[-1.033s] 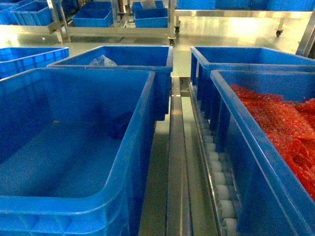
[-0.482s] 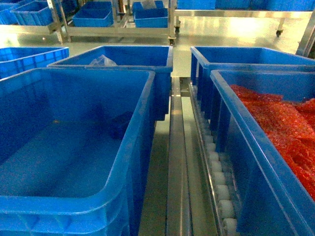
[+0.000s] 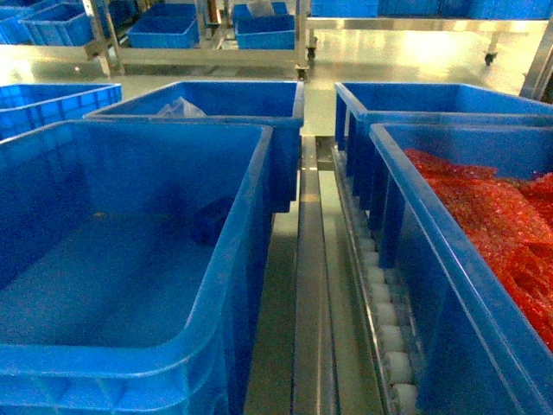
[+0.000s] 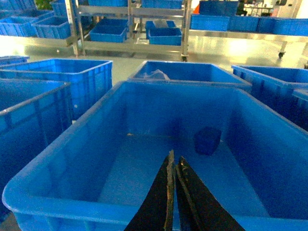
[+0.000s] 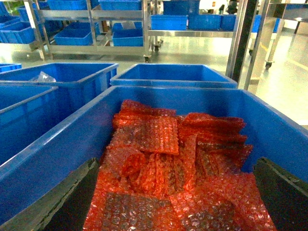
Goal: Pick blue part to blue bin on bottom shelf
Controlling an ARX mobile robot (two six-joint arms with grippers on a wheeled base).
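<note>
The blue part (image 4: 207, 140) lay on the floor of a large blue bin (image 4: 72, 139), near the far right corner, and nothing was touching it. In the head view the same part (image 3: 210, 224) appeared as a dark block close to the right wall of this bin (image 3: 251, 216). The left gripper (image 4: 173, 166) was above the near side of the bin, its two black fingers (image 4: 163, 202) pressed together with only a thin line between them, and they held nothing. The right gripper (image 5: 175, 192) was over another blue bin (image 5: 57, 144) that was full of red bubble-wrap bags (image 5: 163, 159); its fingers (image 5: 57, 202) were spread wide, one at each lower corner of the picture. Between the two bins a steel rail (image 3: 311, 285) ran away from the robot, with white rollers (image 3: 384, 328) beside it. Behind stood more blue bins, one with a clear plastic bag (image 3: 179, 108) inside, and farther away a steel rack (image 4: 130, 29) with blue crates.
</note>
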